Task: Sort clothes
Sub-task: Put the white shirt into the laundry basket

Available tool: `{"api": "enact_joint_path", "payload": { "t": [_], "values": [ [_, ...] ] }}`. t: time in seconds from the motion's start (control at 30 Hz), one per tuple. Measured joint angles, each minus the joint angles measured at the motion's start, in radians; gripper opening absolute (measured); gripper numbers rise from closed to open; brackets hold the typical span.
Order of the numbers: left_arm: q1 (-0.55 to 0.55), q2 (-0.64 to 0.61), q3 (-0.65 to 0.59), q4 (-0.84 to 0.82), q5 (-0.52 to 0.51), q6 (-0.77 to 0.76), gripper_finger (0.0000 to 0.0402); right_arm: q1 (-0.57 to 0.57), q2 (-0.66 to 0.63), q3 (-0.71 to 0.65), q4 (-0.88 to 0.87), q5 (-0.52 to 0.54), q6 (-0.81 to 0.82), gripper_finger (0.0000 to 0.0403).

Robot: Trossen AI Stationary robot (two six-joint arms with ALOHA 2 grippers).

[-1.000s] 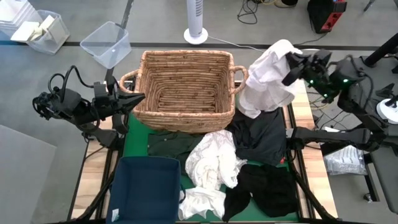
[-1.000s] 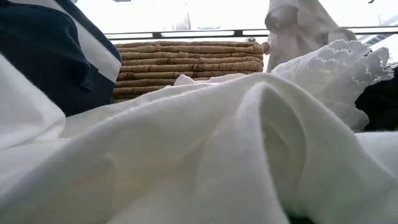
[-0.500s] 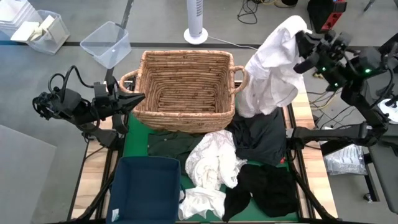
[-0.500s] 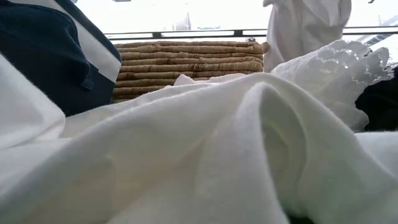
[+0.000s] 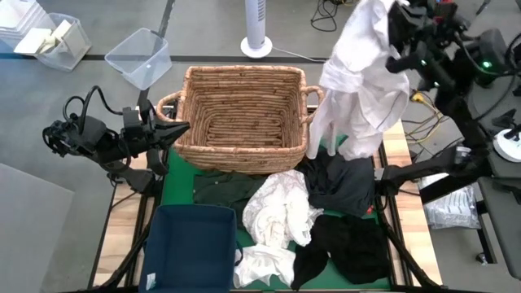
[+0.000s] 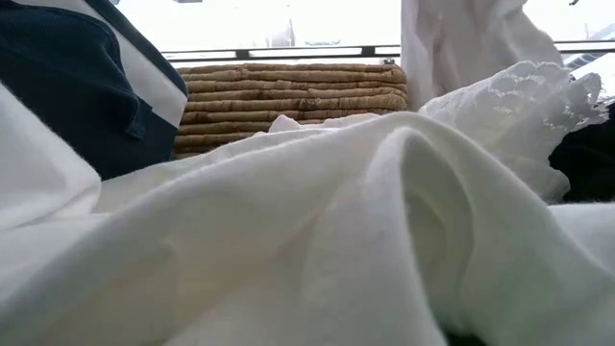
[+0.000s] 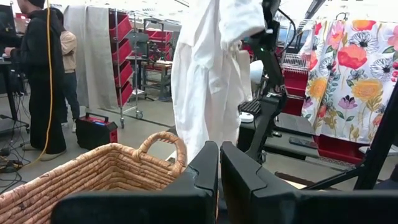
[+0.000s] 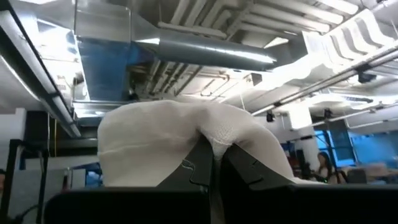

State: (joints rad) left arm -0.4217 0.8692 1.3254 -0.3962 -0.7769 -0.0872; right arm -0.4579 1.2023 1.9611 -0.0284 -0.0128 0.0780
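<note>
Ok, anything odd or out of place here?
Nothing damaged. The right gripper holds a white shirt high beside the basket; other clothes lie heaped on the table, one covering most of the low view.

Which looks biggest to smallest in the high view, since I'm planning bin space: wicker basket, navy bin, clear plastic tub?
1. wicker basket
2. navy bin, partly cut off by the picture's edge
3. clear plastic tub, on the floor farther from the camera, so unsure
</note>
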Motion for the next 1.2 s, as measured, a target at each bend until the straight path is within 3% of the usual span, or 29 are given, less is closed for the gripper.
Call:
{"api": "enact_joint_path", "payload": {
  "t": [0.37,0.83,1.2],
  "values": [
    [0.0,0.0,0.0,0.115,0.0,0.024,0.0,0.0,0.285,0.391,0.011,-0.097,0.019,0.0008],
    [0.0,-0.001,0.001,0.259,0.0,0.042,0.0,0.0,0.432,0.395,0.406,-0.1,0.172,0.0008],
    [0.0,-0.042,0.001,0.344,0.0,0.163,0.0,0.0,0.572,0.395,0.664,-0.024,0.239,0.0008]
  ]
}}
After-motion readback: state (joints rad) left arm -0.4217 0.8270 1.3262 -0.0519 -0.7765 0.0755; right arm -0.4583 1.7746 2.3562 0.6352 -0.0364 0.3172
